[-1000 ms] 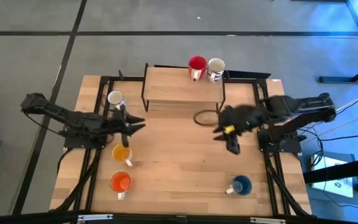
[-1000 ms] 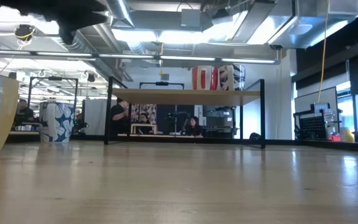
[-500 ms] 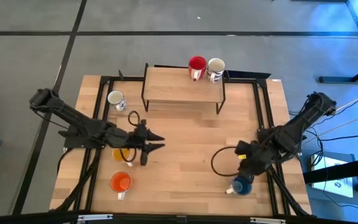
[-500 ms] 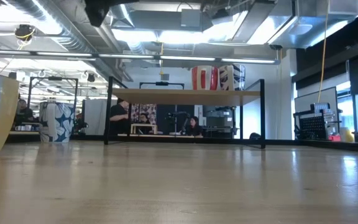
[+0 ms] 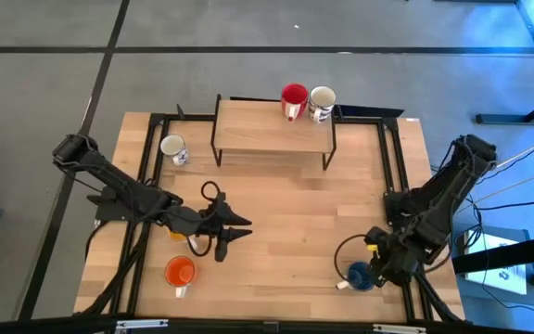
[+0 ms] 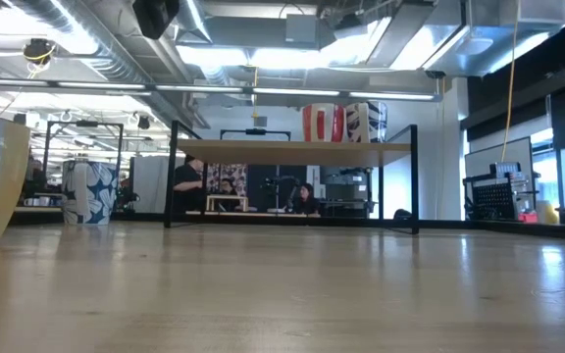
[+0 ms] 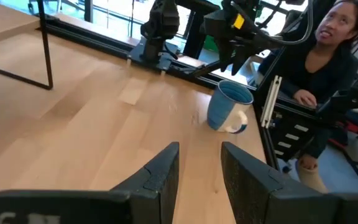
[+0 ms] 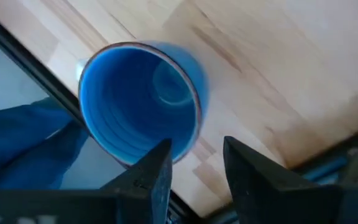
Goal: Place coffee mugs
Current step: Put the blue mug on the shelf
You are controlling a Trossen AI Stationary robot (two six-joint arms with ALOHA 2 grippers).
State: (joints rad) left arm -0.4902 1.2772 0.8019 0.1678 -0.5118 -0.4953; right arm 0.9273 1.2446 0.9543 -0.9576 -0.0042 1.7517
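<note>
Hovering just above the blue mug (image 5: 360, 276) at the desk's (image 5: 286, 213) near right corner, the right gripper (image 8: 194, 163) has its jaws parted, straddling the rim. Left gripper (image 5: 232, 228), jaws narrowly apart, hangs mid-desk with the orange mug (image 5: 180, 272) just beside it. Well beyond both, the red mug (image 5: 293, 97) and a white mug (image 5: 322, 100) stand on the shelf (image 5: 272, 125)

Wooden table (image 5: 276, 213) with small shelf (image 5: 272, 125), white mug (image 5: 172, 147), orange mug (image 5: 179, 272), blue mug (image 5: 355, 276).
</note>
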